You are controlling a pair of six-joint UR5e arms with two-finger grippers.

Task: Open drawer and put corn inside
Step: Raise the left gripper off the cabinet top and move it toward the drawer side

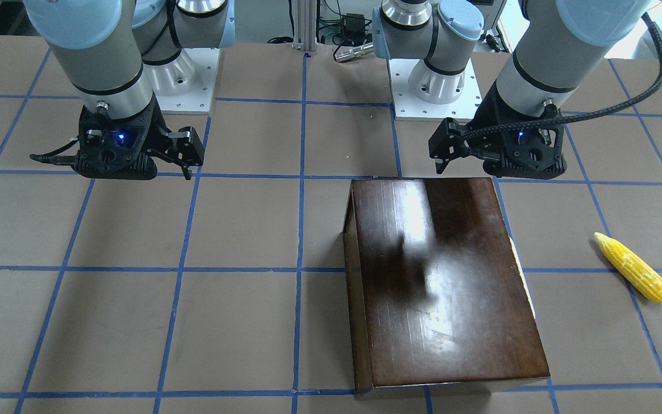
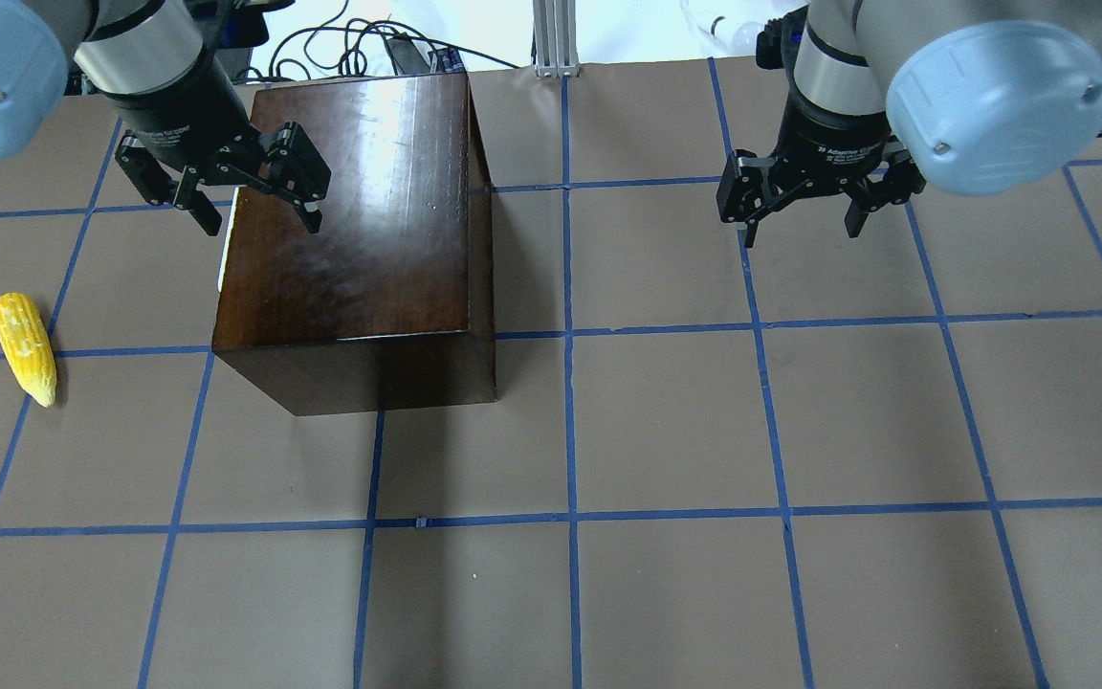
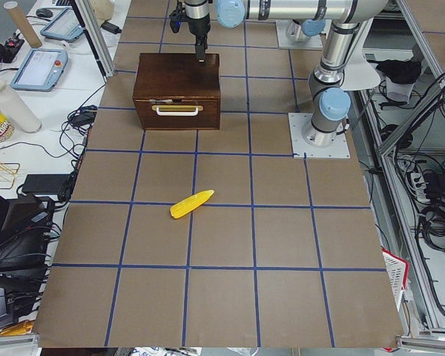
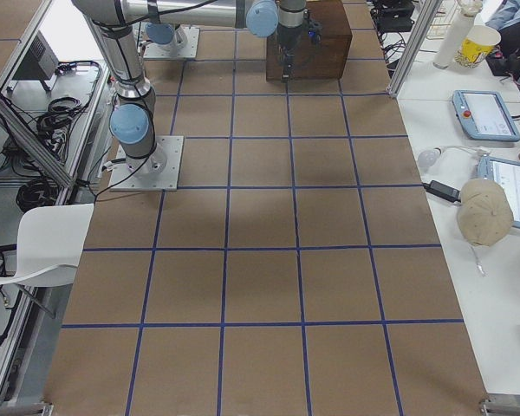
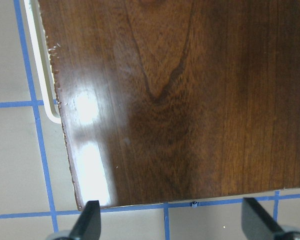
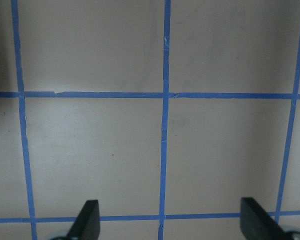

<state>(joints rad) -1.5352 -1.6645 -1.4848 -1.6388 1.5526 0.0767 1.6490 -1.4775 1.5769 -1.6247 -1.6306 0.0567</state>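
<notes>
Starting well out to the left of the box, the corn [image 2: 25,346] lies flat on the desk [image 2: 666,431], bright yellow, its pointed tip toward the robot's side, with nothing touching it. It sits out in front of the box's drawer face, a good stretch of brown surface and blue tape lines between them. Now the box [image 2: 360,230] itself: glossy dark wood, standing square on the desk, and in the side view from the robot's left the drawer [image 3: 178,116] is shut, its worn front flush with the box and the pale handle [image 3: 178,110] across it. Over the box's top, near the far corner on the drawer side, hangs the left hand [image 2: 261,222], released, fingers spread wide, holding nothing and clear of the wood. Its wrist camera looks straight down on the shiny lid, with the handle peeking out past the edge. Move on, well to the right of the box, and there is the right hand [image 2: 800,230], also released, fingers apart, hovering over bare desk.
</notes>
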